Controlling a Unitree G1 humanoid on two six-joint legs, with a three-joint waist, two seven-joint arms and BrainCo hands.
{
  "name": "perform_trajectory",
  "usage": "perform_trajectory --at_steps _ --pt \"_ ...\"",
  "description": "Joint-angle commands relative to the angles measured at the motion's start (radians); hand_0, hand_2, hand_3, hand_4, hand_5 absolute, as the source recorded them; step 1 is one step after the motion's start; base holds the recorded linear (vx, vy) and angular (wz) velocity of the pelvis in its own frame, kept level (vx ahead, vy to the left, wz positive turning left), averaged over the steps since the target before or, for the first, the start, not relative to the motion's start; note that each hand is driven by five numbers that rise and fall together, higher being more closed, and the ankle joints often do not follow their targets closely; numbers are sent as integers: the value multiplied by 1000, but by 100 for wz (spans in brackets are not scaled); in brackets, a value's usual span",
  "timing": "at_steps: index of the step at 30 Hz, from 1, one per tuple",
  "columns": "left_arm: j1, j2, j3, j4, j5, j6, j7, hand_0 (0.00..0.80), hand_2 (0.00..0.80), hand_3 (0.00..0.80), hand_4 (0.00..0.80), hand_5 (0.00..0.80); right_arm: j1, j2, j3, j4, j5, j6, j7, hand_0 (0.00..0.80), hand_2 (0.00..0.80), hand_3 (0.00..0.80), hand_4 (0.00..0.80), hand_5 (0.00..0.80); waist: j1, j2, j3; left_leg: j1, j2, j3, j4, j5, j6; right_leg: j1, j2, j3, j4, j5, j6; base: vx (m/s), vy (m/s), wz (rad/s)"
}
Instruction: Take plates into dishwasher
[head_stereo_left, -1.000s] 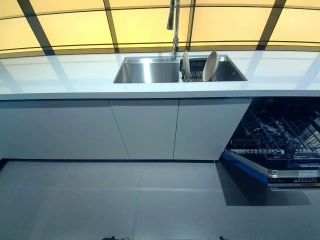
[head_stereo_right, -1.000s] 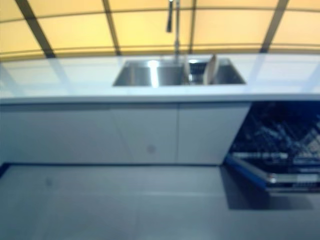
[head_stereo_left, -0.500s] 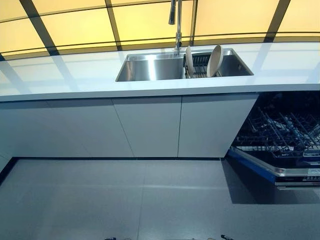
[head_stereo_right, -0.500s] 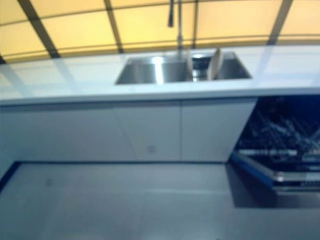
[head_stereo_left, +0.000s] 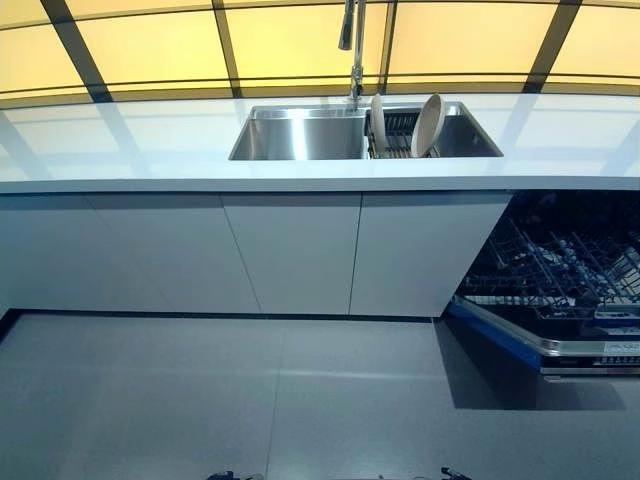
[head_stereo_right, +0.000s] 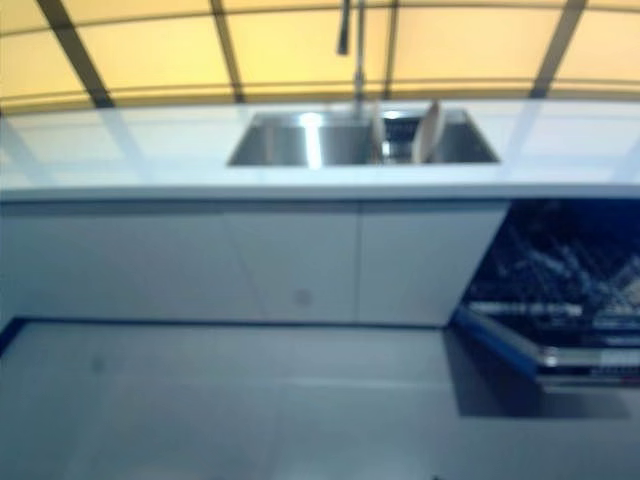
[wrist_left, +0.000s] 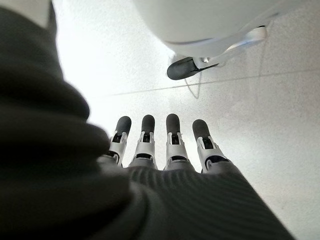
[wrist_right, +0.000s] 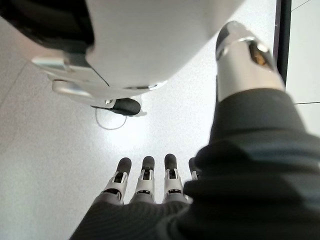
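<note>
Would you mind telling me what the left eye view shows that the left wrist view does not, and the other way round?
Only the left eye view shows the kitchen: the white counter, the sink with two plates standing on edge in a rack, the faucet, and the open dishwasher with its rack pulled out at the right. Only the left wrist view shows the left hand clearly, fingers straight and holding nothing. Both show the grey floor.
</note>
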Motion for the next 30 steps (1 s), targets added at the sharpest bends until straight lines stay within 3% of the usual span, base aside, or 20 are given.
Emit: perform_trajectory --at_steps 1,3,5,6,7,8,9,10,11,12,13,14,16,17,19,22,25,27,30 --pt "-72 18 16 64 48 -14 9 0 0 0 0 0 -72 11 36 15 -40 12 1 0 0 0 0 0 23 -46 21 27 -94 -12 -2 -62 88 -30 44 26 66 -24 17 86 -92 0" --pt "-73 19 22 60 41 -16 34 0 0 0 0 0 -81 8 55 3 -80 18 11 0 0 0 0 0 23 -52 23 18 -89 -9 39 -71 83 -37 47 41 78 -31 7 65 -105 -1" --pt "-74 24 29 48 12 -26 49 0 0 0 0 0 -90 -5 69 -6 -105 20 16 0 0 0 0 0 23 -68 37 -50 -83 17 193 -104 75 -51 36 50 103 -36 -11 -9 -90 -4" --pt "-74 25 35 44 -15 -34 54 0 0 0 0 0 -92 -12 75 -12 -110 21 16 0 0 0 0 0 26 -80 47 -107 -74 25 319 -88 70 -57 31 54 117 -37 -23 -62 -155 -12" --pt "-74 25 44 36 -60 -48 58 0 0 0 0 0 -88 -25 86 -24 -99 26 12 0 0 0 0 0 40 -90 78 -241 -63 11 522 -17 56 -62 36 59 142 -42 -50 -75 -156 -12" --pt "-73 23 46 37 -63 -56 59 0 0 0 0 0 -87 -28 88 -25 -95 27 12 0 0 0 0 0 43 -90 88 -291 -70 1 611 -9 53 -64 39 61 150 -44 -58 -87 -166 -8" --pt "-68 18 57 38 -79 -71 59 0 0 0 0 0 -81 -38 90 -28 -97 29 12 0 0 0 0 0 56 -92 115 -389 -89 -11 723 41 46 -65 43 68 168 -48 -73 -31 -94 12" --pt "-61 12 68 40 -114 -70 58 0 0 0 0 0 -77 -44 87 -20 -105 38 18 0 0 0 0 0 66 -80 136 -438 -84 -8 737 67 36 -56 56 68 173 -52 -80 139 -44 26" --pt "-48 2 92 56 -164 -62 46 0 0 0 0 0 -77 -41 81 8 -91 42 28 0 0 0 0 0 83 -56 151 -431 -85 1 580 105 26 -31 81 77 157 -51 -71 188 10 15" --pt "-46 0 95 58 -170 -63 48 0 0 0 0 0 -77 -40 80 12 -88 42 29 0 0 0 0 0 86 -57 157 -418 -86 5 557 110 26 -21 80 81 154 -52 -69 304 46 -4" --pt "-37 -5 112 69 -189 -70 47 0 0 0 0 0 -78 -34 67 31 -77 32 38 0 0 0 0 0 96 -45 161 -400 -73 17 437 136 23 -2 97 87 145 -59 -62 385 65 -21" --pt "-27 -7 135 80 -217 -78 43 0 0 0 0 0 -73 -27 49 48 -70 23 40 0 0 0 0 0 113 -24 158 -395 -56 11 246 193 4 34 123 99 136 -79 -56 489 93 -20" --pt "-15 -16 149 88 -242 -80 48 0 0 0 0 0 -65 -28 39 55 -68 31 29 0 0 0 0 0 142 -16 154 -404 -59 -42 73 251 -23 90 134 135 125 -101 -51 448 116 -20" --pt "-10 -21 157 88 -248 -77 49 0 0 0 0 0 -62 -30 25 59 -78 36 25 0 0 0 0 0 148 -15 149 -405 -63 -52 58 247 -22 103 131 145 124 -112 -49 291 107 -18" --pt "-12 -30 167 83 -283 -67 58 0 0 0 0 0 -64 -34 10 69 -80 35 15 0 0 0 0 0 142 -14 132 -389 -62 -16 72 190 -1 105 113 156 137 -133 -43 313 172 -28" --pt "-11 -21 175 85 -280 -87 53 0 0 0 0 0 -57 -19 -16 67 -97 41 3 0 0 0 0 0 142 -17 114 -382 -64 -25 151 126 24 116 61 141 202 -184 -19 343 134 -31" --pt "-20 -6 172 66 -236 -82 59 0 0 0 0 0 -47 -12 -28 50 -112 41 13 0 0 0 0 0 139 -26 104 -395 -50 28 209 91 32 133 20 99 228 -210 1 255 46 -17" --pt "-46 13 155 54 -254 -71 71 0 0 0 0 0 -53 -16 -15 30 -101 36 27 0 0 0 0 0 135 -31 101 -424 -33 55 255 80 33 122 -1 72 237 -219 3 193 2 -11" --pt "-53 18 146 39 -237 -55 85 0 0 0 0 0 -47 -16 1 16 -79 22 37 0 0 0 0 0 138 -39 99 -470 -14 60 291 93 23 123 3 77 208 -212 -4 138 -48 -16"
